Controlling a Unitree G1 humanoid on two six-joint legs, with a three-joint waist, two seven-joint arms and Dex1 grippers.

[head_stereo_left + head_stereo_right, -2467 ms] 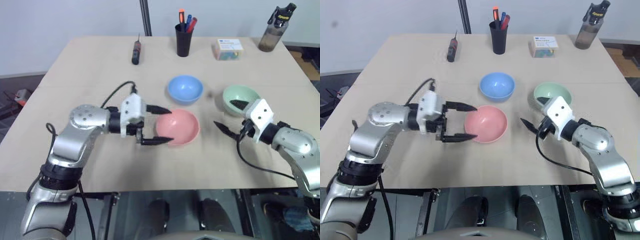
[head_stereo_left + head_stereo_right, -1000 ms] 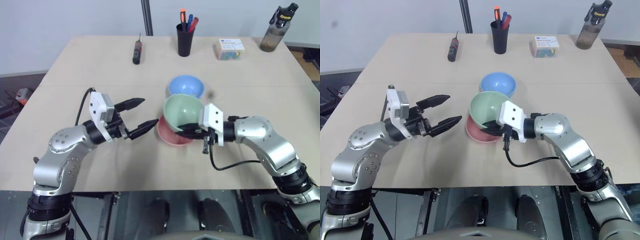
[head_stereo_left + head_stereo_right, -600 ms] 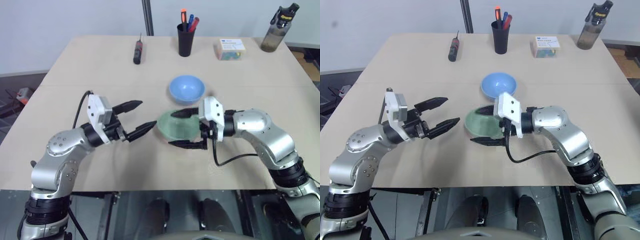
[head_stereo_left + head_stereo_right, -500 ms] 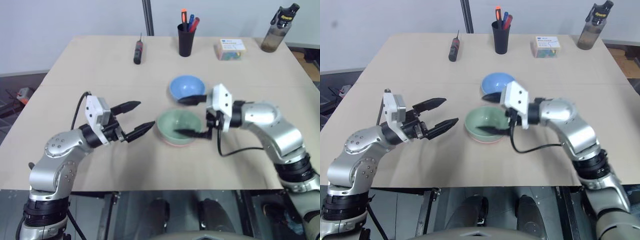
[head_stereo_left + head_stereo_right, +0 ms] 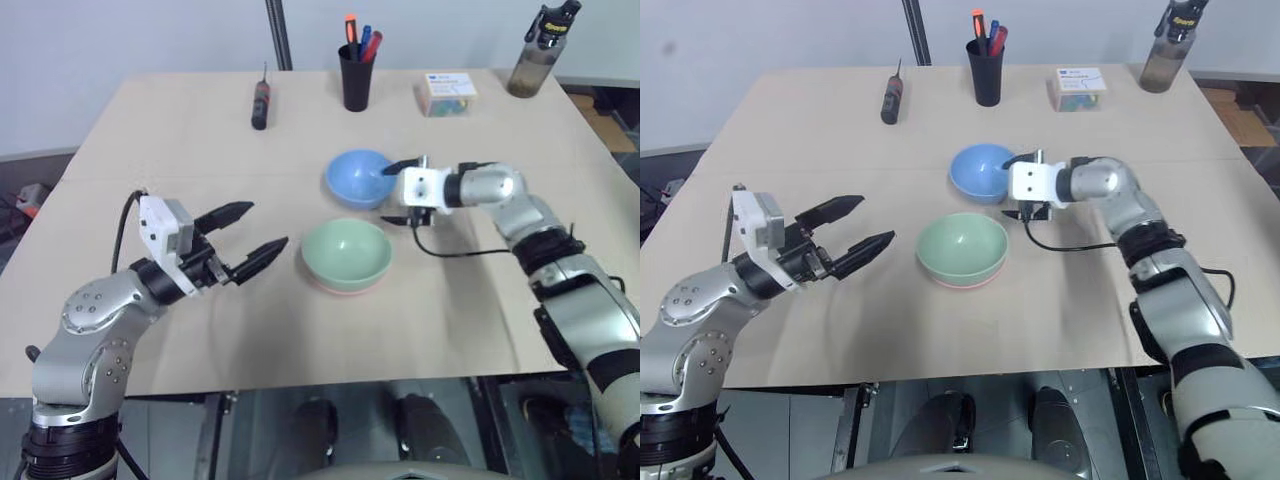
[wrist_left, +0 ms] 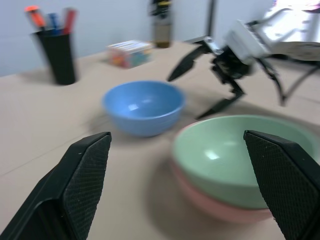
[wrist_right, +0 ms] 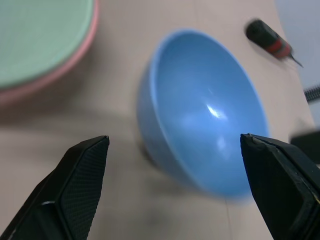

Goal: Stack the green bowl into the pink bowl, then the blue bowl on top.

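The green bowl (image 5: 346, 252) sits nested in the pink bowl (image 5: 338, 289), whose rim shows beneath it at mid-table. Just behind them stands the blue bowl (image 5: 358, 178), upright and empty. My right gripper (image 5: 397, 192) is open at the blue bowl's right side, its fingers (image 7: 80, 185) spread on either side of the blue bowl's right rim and apart from it. To the left of the stack my left gripper (image 5: 262, 226) is open and holds nothing. In the left wrist view the green bowl (image 6: 240, 155) and the blue bowl (image 6: 143, 106) lie ahead between its fingers (image 6: 75, 190).
Along the far edge of the table stand a screwdriver (image 5: 260, 103), a black pen cup (image 5: 354, 80), a small box (image 5: 447, 93) and a dark bottle (image 5: 533, 62). Bare tabletop lies in front of the bowls and to both sides.
My right gripper set the green bowl into the pink bowl, opened, and moved back to the blue bowl's side. My left gripper drew slightly away to the left.
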